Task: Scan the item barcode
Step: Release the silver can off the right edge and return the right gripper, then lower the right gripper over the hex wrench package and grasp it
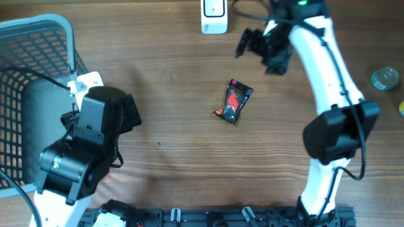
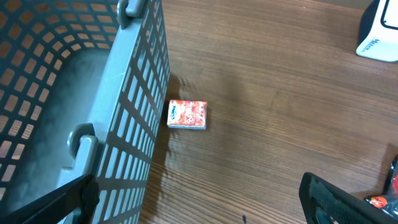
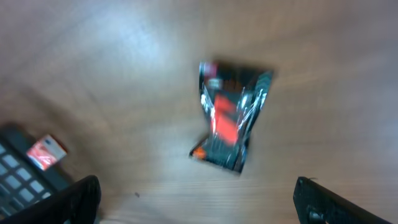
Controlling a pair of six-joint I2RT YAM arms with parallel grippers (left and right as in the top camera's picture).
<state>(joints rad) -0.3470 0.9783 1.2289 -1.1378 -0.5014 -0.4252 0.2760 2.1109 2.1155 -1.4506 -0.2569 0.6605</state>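
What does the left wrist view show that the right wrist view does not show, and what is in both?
Only left wrist: the white scanner at the top right, and the inside of the basket. Only right wrist: the whole black and red packet, blurred; the left wrist catches just a sliver of it. Both: the small red box lying beside the basket.

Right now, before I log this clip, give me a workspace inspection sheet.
Surface: wooden table.
Job's things: black-and-red packet lying mid-table; white scanner at far edge.
Clutter: grey basket at left; small red box beside it; round green-grey object at right edge.
Grippers: left pincer open, empty; right pincer open, empty, packet untouched.
Cables: black cable over basket; second cable along right arm.
Surroundings: nothing seen.
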